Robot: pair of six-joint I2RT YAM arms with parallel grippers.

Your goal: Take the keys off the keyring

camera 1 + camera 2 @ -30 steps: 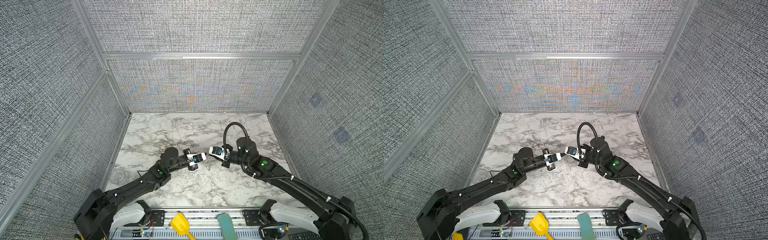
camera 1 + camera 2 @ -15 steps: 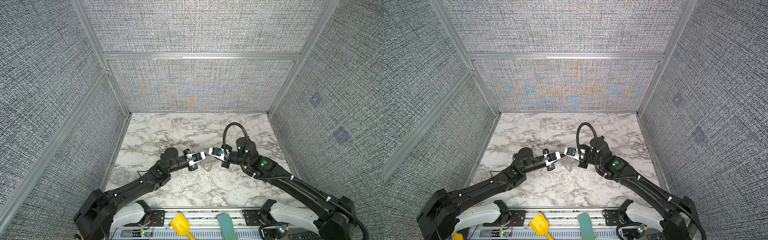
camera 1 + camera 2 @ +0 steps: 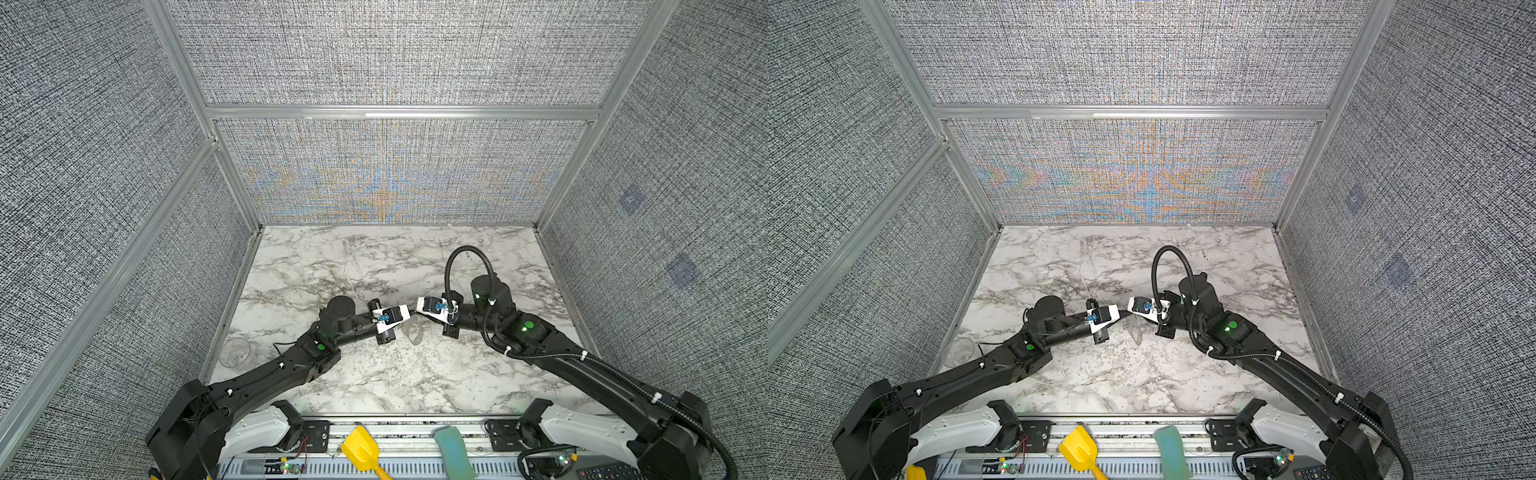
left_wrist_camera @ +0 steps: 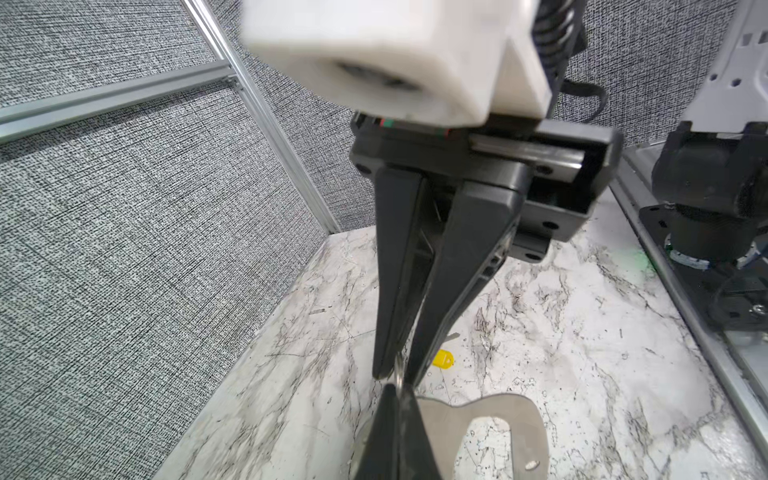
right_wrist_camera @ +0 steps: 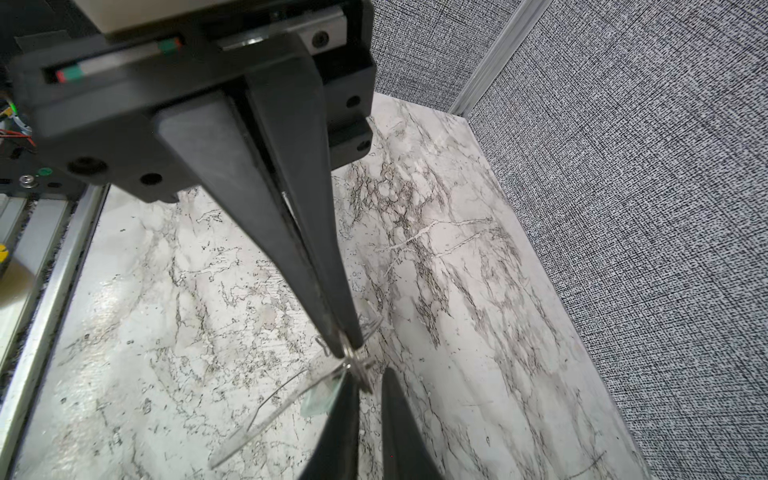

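**Keyring hangs between two grippers at mid-counter**

The keyring [image 3: 414, 333], a flat grey plate with a large oval cut-out, hangs over the middle of the marble counter [image 3: 374, 374]. Its long axis runs down from a thin wire loop [image 4: 398, 371] at its upper end. In both top views its free end points toward the counter's front edge. The left wrist camera sees it broadside [image 4: 530, 432], while the right wrist camera sees it nearly edge-on.

The left gripper [image 4: 394, 399] has its fingers pressed together on the wire loop, and the plate hangs just beside them. The right gripper [image 4: 397, 374] meets it tip to tip from the opposite side. Its fingers stand slightly apart on either side of the wire, and it cannot be told whether they pinch it.

A pale green tag [image 5: 320, 400] shows just under the loop, beside a right finger. Its key cannot be made out. The yellow-tagged key [image 4: 442, 358] lies flat on the counter near the grippers, apart from the plate.

A clear glass [image 3: 237, 353] stands at the counter's left edge. A yellow scoop [image 3: 360, 449] and a teal block [image 3: 455, 453] sit on the rail beyond the front edge.
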